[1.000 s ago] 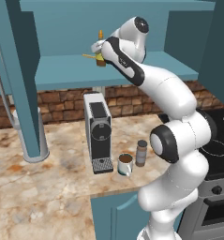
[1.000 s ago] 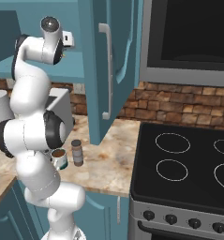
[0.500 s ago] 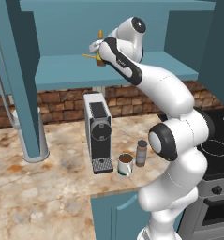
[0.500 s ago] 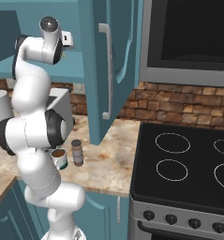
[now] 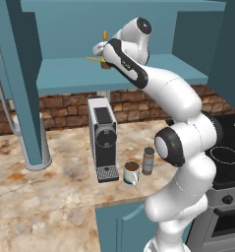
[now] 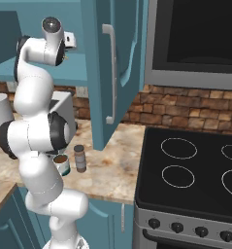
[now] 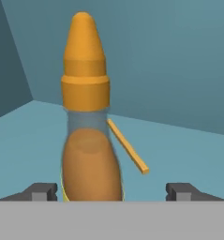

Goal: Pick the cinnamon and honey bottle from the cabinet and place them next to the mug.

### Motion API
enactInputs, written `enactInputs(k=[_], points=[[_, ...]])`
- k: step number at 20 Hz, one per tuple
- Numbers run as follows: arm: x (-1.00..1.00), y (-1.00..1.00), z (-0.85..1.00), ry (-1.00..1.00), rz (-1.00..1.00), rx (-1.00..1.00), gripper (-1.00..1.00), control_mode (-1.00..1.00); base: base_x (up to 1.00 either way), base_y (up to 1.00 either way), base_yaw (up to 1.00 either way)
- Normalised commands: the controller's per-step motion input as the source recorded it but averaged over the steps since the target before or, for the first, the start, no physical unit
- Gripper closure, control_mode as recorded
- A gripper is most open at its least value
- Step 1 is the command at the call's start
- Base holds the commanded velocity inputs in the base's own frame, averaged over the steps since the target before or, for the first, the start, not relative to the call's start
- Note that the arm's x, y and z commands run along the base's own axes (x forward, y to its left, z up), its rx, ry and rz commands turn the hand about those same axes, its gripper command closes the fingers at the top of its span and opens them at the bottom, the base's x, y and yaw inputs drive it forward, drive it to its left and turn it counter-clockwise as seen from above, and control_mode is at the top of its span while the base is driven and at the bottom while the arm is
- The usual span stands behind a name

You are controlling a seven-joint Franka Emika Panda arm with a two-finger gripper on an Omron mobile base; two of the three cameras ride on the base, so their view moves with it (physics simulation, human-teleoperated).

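1. Since a second ago the arm is reaching a little further left into the cabinet (image 5: 114,74), while the cinnamon and the mug are staying put on the tabletop (image 5: 35,197).
2. From the hand camera, the gripper (image 7: 113,192) is standing with its jaws apart, one fingertip on each side of the honey bottle (image 7: 89,140), neither tip visibly touching it.
3. That bottle is standing upright on the cabinet shelf, its orange cap pointing up, with a thin yellow stick (image 7: 127,152) lying on the shelf behind it.
4. On the tabletop, the mug (image 5: 131,173) is sitting just to the right of the coffee machine's front, brown liquid showing inside.
5. Just beside the mug, the cinnamon (image 5: 148,160) is standing upright.
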Motion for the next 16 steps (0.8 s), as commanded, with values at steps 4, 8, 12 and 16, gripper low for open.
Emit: enactInputs(k=[4,8,12,16], points=[[0.00,0.00,0.00,0.00,0.00,0.00,1.00,-1.00,0.00,0.00,0.00],[0.00,0.00,0.00,0.00,0.00,0.00,1.00,-1.00,0.00,0.00,0.00],[-0.25,0.00,0.00,0.00,0.00,0.00,1.00,-1.00,0.00,0.00,0.00],[-0.69,0.00,0.00,0.00,0.00,0.00,1.00,-1.00,0.00,0.00,0.00]])
